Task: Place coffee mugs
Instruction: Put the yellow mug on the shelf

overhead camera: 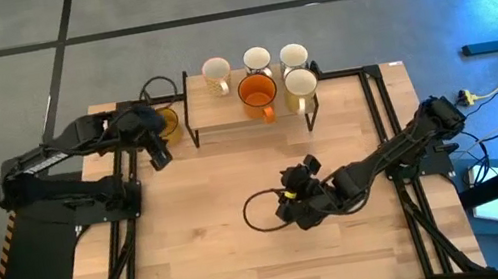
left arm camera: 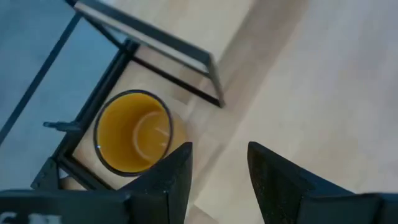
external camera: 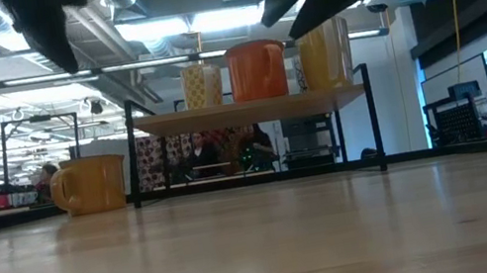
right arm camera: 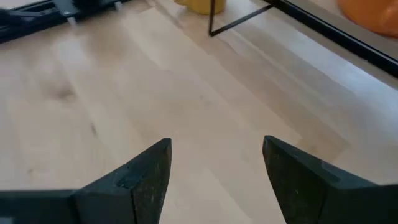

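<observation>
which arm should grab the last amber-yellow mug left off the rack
Left: the left gripper, open, hovers right beside the amber-yellow mug. The right gripper, open and empty, sits mid-table, farther from it.

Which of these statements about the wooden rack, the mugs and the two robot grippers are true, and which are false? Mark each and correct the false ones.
1. Five mugs stand on the wooden rack with the black metal frame. True.
2. The bright orange mug stands on the table beside the rack. False: it stands on the rack, among the white and cream mugs.
3. The amber-yellow mug stands on the table, off the rack's left end. True.
4. The left gripper is shut on the amber-yellow mug. False: it is open and holds nothing; the mug is beside it.
5. The right gripper is open over bare table. True.
</observation>
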Controlling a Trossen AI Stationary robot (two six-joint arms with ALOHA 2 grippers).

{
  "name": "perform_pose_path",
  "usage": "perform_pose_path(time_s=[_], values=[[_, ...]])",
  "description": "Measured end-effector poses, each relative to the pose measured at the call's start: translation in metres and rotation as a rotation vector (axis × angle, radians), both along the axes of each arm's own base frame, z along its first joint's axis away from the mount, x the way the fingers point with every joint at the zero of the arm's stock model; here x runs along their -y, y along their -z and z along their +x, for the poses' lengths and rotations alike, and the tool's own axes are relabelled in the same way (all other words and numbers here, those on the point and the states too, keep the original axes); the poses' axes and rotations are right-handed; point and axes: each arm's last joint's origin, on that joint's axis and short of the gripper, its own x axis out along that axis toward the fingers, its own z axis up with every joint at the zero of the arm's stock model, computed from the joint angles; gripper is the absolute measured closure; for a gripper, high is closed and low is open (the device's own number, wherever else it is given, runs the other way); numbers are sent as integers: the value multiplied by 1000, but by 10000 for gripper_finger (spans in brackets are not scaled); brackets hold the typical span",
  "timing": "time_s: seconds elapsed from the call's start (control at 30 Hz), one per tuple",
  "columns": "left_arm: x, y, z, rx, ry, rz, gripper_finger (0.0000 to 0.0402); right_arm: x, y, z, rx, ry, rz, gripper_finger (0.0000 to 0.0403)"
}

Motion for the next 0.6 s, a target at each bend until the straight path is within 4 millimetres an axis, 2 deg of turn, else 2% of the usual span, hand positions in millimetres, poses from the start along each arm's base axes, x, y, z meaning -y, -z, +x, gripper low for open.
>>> perform_pose_path(time_s=[0.17, 0.27, 0.37, 0.5, 0.6], values=[[-25, 25, 1, -66, -43, -21, 252, -9, 1, -6, -24, -31, -14, 165], [-41, 45, 6, -75, -37, -93, 254, -10, 2, -8, -44, -39, -24, 165], [-57, 63, 3, -141, -35, -116, 254, -11, 5, -10, -46, -38, -23, 165], [-71, 90, 0, -218, 11, -178, 255, -10, 8, -11, -53, -28, -4, 165], [-80, 103, -1, -244, 22, -156, 255, -9, 11, -12, -44, -4, -1, 165]])
